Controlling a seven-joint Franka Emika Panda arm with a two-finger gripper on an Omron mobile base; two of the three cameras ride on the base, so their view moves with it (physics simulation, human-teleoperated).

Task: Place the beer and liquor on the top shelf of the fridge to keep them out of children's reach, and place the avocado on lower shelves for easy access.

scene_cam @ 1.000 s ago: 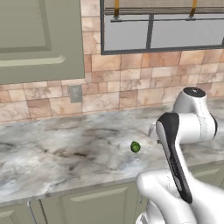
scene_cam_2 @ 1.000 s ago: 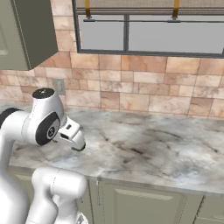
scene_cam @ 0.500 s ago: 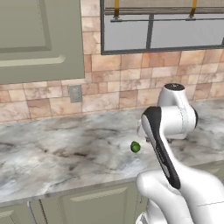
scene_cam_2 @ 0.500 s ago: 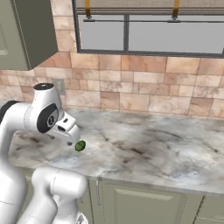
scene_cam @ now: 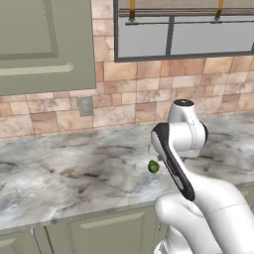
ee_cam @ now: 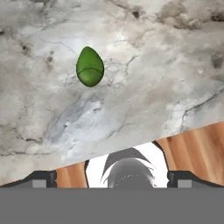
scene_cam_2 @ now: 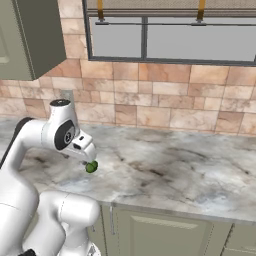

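The avocado [scene_cam: 154, 167] [scene_cam_2: 91, 167], small and green, lies alone on the marble counter [scene_cam: 74, 173] near its front edge. My hand hangs over the counter near it, pointing down. In the hand view the avocado [ee_cam: 90, 67] sits above and left of centre, some way beyond the fingertips. My gripper [ee_cam: 111, 178] is open, its two dark fingertips [ee_cam: 43, 177] far apart with nothing between them. Beer, liquor and fridge are out of view.
A tiled backsplash with a wall outlet [scene_cam: 85, 105] runs behind the counter. A window [scene_cam_2: 170, 35] is above it and an upper cabinet [scene_cam: 44, 44] hangs at the left. Below the counter edge are cabinet doors [scene_cam_2: 160, 235].
The arm has swung left and forward over the counter, bringing the hand closer to the avocado. The avocado has stayed in place and the jaws have stayed open.
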